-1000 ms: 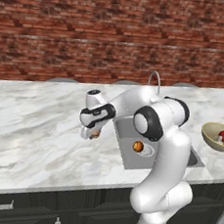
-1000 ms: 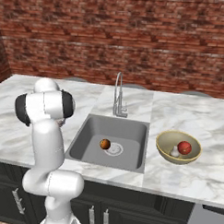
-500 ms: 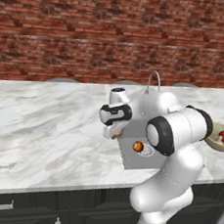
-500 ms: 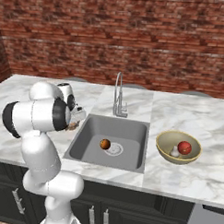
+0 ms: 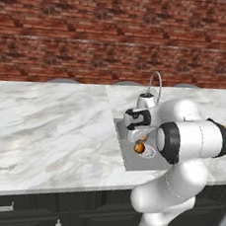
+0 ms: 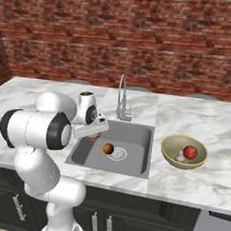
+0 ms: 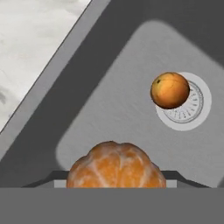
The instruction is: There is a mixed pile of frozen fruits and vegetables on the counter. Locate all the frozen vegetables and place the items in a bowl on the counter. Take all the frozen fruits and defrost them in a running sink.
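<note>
I'm seeing a peeled-looking orange ball (image 7: pixel 116 165) sitting between the fingers (image 7: pixel 116 175) above the grey sink (image 6: pixel 135 137). A smaller brownish-orange ball (image 6: pixel 108 148) is lying by the drain. The tan bowl (image 6: pixel 170 155) on the counter (image 6: pixel 190 182) is holding a red ball (image 6: pixel 190 152) and a pale mushroom (image 6: pixel 180 157).

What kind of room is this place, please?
It looks like a home kitchen, computer-rendered: a steel sink with a tall curved faucet is set into a white marble counter above dark cabinets, with a brick wall behind.
</note>
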